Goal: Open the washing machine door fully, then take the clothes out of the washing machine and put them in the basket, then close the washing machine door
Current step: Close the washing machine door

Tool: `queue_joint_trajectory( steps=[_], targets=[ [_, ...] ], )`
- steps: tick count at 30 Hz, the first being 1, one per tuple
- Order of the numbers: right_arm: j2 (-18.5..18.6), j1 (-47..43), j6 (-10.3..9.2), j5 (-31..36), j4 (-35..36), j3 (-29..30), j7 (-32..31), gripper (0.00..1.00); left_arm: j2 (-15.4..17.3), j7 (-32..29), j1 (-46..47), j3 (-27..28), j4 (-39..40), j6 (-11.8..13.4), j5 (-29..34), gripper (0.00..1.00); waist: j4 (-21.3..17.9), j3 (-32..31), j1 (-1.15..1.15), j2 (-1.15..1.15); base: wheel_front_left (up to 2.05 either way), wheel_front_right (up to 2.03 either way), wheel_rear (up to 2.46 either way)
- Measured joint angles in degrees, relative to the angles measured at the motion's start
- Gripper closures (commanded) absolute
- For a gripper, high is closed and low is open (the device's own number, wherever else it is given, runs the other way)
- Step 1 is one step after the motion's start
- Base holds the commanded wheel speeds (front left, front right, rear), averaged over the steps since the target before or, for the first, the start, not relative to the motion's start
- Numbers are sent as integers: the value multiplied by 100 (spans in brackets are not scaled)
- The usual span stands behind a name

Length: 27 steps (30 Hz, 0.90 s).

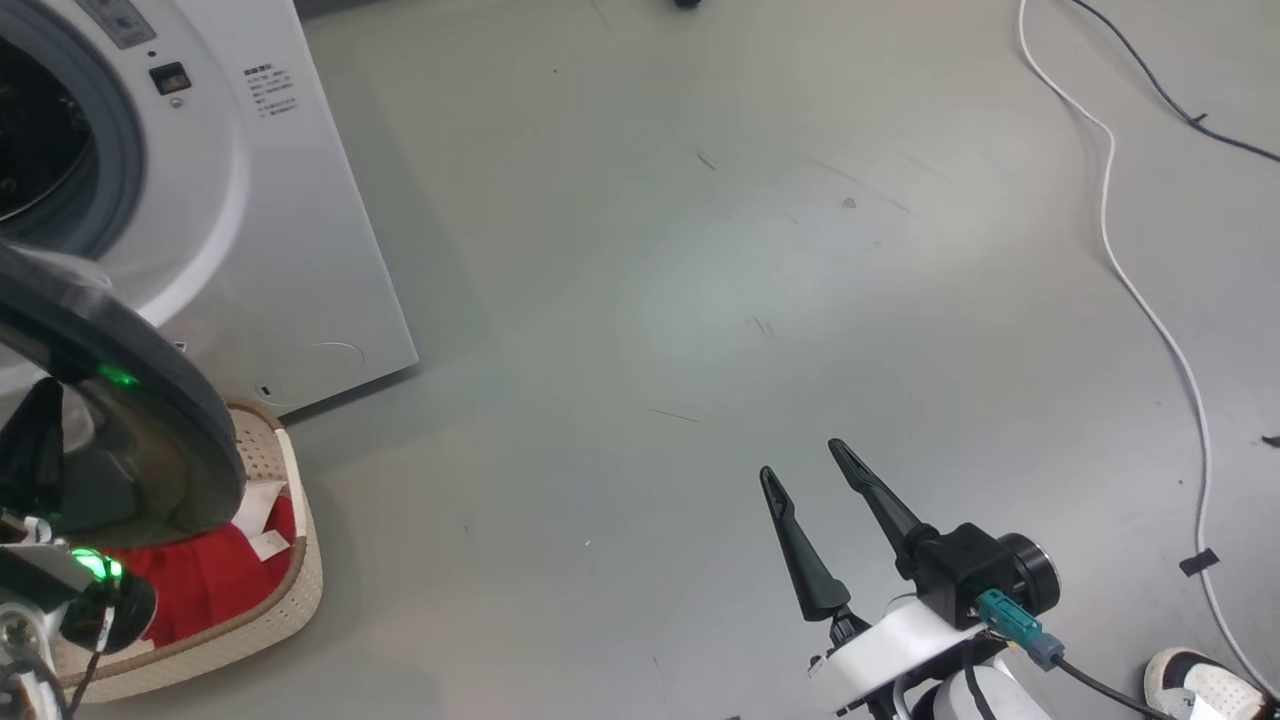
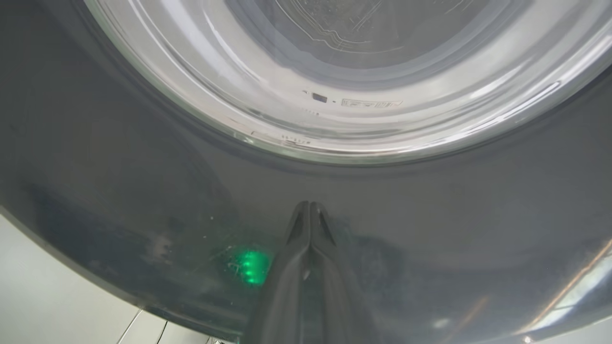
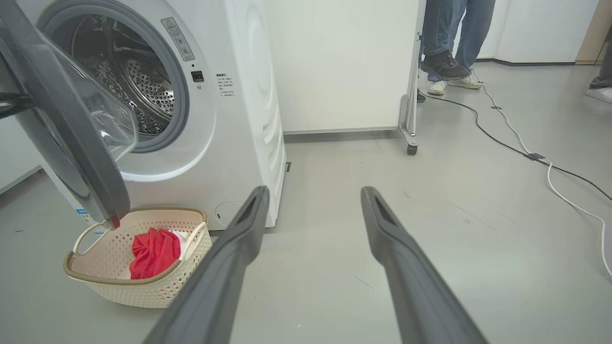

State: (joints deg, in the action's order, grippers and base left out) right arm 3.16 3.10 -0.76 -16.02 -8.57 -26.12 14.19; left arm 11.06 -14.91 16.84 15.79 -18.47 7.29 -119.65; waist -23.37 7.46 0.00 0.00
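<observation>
1. The washing machine stands to the robot's left, its steel drum exposed.
2. The washing machine door hangs ajar, and its lower edge is above the basket.
3. The basket sits on the floor just in front of the machine's base. The clothes, red with a white part, lie inside it.
4. The left gripper has its fingers pressed together, holding nothing. The tips are at the door's glossy black rim, below the glass bowl; contact cannot be confirmed.
5. The right gripper is spread wide and empty, above bare floor, well apart from the basket.
6. A person's legs stand in the background, near cables on the floor.
</observation>
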Motion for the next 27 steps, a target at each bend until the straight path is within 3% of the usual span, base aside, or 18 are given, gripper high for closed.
queue_joint_trajectory(
  steps=[15,22,27],
  targets=[
    [-9,55,-123,-151,99,1,0,0,-94,377,415,-63,-213,-5,96,100,-514,219,0,0,0,0,0],
    [-14,49,-192,-153,124,163,0,0,-180,374,451,-223,-426,-68,153,100,-506,174,0,0,0,0,0],
    [-15,43,-192,-130,115,207,0,0,-192,289,448,-344,-490,-248,371,100,-388,86,0,0,0,0,0]
  ],
)
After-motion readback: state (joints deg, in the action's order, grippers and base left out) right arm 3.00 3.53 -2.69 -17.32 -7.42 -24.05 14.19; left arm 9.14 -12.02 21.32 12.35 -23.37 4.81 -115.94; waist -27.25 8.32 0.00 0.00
